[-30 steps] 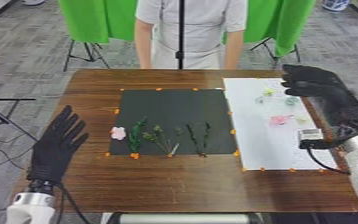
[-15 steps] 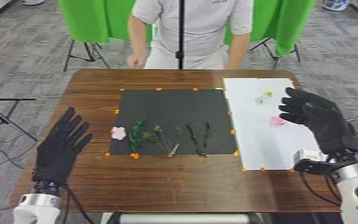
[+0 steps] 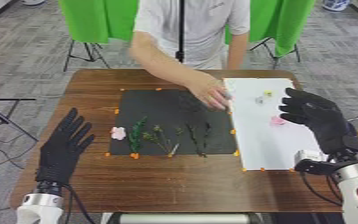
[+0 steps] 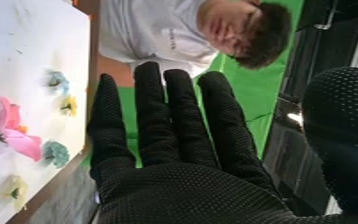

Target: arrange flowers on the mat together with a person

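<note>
White sheet [image 3: 262, 142] bears two-toned pink flower [image 4: 21, 144]; left hand [image 3: 60, 152], right hand [image 3: 325, 119]: fingers [image 4: 156, 120] straight.

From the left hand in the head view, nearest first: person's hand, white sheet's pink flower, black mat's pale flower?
1. Pale flower, left edge of the mat
2. Person's hand, mat's far right corner
3. Pink flower, on white sheet

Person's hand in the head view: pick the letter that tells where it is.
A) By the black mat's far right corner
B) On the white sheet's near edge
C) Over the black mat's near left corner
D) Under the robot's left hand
A: the person's hand reaches in from the far side to the black mat's far right corner, beside the white sheet's left edge.
</note>
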Controlling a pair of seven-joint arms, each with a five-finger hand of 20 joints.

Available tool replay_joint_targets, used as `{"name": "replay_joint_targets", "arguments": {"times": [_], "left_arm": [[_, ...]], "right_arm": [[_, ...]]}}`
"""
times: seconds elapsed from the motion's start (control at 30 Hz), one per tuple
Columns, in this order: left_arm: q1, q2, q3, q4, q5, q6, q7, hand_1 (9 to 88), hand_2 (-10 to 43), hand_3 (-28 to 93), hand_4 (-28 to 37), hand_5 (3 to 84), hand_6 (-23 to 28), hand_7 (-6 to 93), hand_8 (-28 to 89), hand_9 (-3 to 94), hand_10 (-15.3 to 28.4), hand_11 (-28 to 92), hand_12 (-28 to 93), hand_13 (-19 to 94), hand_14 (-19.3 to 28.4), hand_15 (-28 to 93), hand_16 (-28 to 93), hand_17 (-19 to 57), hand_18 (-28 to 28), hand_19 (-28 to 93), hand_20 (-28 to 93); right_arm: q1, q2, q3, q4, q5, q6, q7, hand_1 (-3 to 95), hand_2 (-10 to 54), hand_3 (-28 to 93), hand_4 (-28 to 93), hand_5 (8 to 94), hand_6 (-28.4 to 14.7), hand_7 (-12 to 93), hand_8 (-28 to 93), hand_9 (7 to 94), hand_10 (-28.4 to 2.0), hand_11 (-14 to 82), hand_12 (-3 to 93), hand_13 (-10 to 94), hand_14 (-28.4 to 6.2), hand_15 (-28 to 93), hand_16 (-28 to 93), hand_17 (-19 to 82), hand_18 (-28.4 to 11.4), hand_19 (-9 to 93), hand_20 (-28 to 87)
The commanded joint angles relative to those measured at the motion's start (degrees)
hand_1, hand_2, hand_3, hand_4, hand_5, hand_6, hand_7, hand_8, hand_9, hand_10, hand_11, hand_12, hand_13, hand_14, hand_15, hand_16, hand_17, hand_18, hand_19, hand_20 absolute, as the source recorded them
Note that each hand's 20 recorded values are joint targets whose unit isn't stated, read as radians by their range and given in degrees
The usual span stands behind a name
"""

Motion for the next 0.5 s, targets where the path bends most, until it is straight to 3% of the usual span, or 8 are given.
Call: {"name": "replay_joint_targets", "arguments": {"times": [0.03,0.5], "left_arm": [[0.6,0.2,0.41,0.36,0.0,-0.03,-0.05,24.6,-3.5,73,-26.6,24.4,1.0,16.1,-9,17.8,9.3,11,14,16,11.0,12,7,-13.0,19.4,38,14],[0.8,-0.21,0.21,0.27,0.12,0.02,-0.49,24.7,-3.4,73,-26.7,24.4,1.0,16.1,-9,17.8,9.3,12,14,16,11.1,13,7,-13.0,19.4,38,14]], "right_arm": [[-0.9,-0.3,0.8,-0.4,-0.3,-0.1,0.4,16.2,0.8,88,-22,40.9,-7.0,14,-9,39.0,-15.1,14.8,22.8,31,-13.1,28,24,7,-22.5,45,29],[-0.7,-0.4,0.4,-0.1,-0.4,0.4,1.0,16.5,1.0,88,-22,41.0,-7.0,14,-9,39.0,-15.0,14.9,22.7,31,-13.1,29,24,7,-22.5,45,29]]}}
